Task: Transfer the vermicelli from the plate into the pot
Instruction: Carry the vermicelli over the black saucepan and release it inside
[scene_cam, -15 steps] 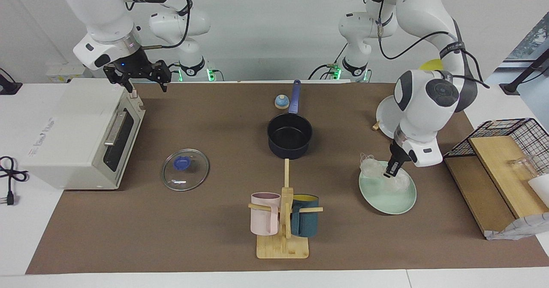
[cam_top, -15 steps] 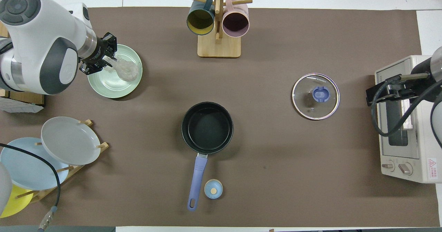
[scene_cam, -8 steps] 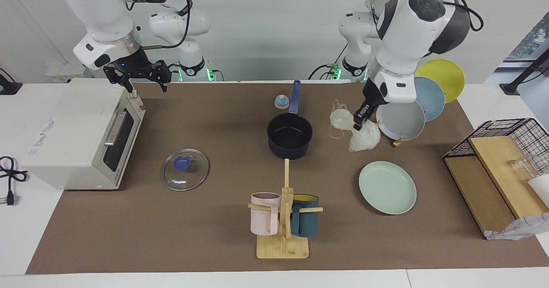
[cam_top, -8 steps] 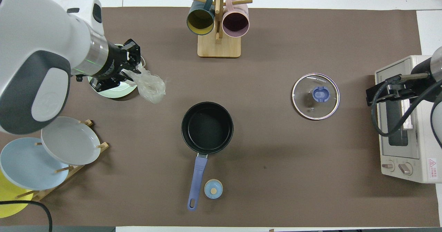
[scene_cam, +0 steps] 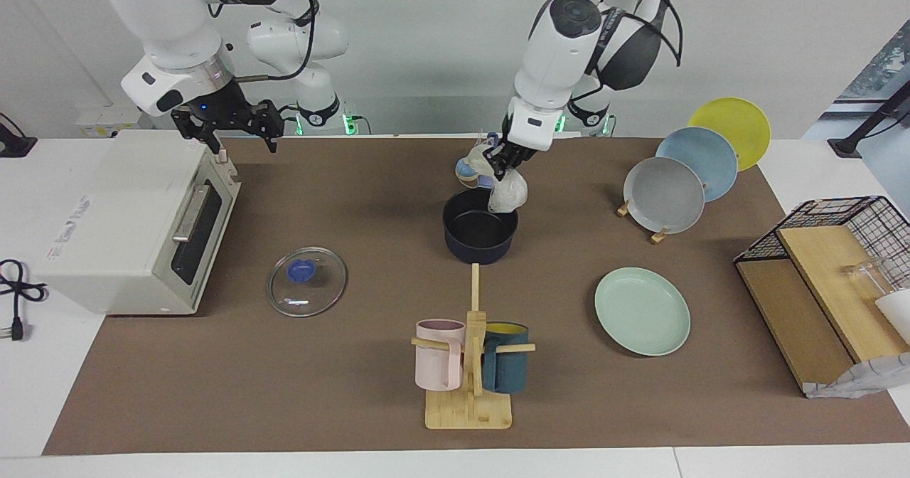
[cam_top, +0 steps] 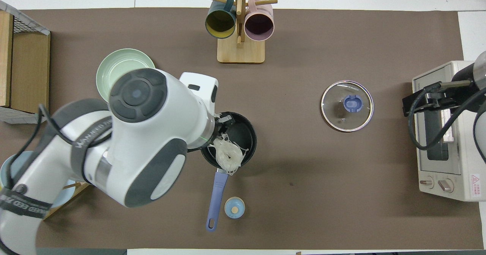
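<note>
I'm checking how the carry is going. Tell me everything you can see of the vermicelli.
The vermicelli is a translucent whitish tangle of thin, glassy looped strands, bunched into a drooping clump. It hangs in the air from the left end effector, which is shut on its upper part. It is over the pot, at the rim on the handle's side, with its lower end about level with that rim. Whether it touches the pot cannot be told. The plate is bare.

Whitish vermicelli (scene_cam: pixel 507 192), navy pot (scene_cam: pixel 480 236), mint-green plate (scene_cam: pixel 642 311), brown table (scene_cam: pixel 355 392).
</note>
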You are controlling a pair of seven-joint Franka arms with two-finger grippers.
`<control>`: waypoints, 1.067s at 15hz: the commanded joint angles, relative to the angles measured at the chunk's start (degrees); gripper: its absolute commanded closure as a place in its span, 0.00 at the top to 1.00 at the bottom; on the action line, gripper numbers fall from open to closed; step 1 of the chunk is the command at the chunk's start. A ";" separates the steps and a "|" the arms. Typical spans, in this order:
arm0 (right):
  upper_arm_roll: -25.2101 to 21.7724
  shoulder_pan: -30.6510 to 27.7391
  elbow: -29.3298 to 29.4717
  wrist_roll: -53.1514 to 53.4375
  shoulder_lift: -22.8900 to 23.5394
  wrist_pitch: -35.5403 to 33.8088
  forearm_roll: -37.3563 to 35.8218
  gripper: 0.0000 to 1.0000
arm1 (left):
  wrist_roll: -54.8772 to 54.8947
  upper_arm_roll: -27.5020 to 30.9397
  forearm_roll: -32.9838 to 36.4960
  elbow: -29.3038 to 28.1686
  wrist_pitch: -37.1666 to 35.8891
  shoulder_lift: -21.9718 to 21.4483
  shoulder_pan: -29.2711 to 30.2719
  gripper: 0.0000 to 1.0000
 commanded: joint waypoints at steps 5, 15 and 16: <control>0.44 -0.82 -0.46 0.46 -0.64 -0.01 0.78 1.00 | 2.34 1.13 -1.59 -9.20 12.09 2.38 -2.07 0.00; 0.44 -0.82 -0.46 0.46 -0.64 -0.01 0.78 1.00 | 6.73 1.22 -1.50 -14.74 22.11 6.07 -1.45 0.00; 0.44 -0.82 -0.46 0.46 -0.64 -0.01 0.78 1.00 | 6.74 1.31 -1.50 -15.88 23.87 6.34 -1.54 0.00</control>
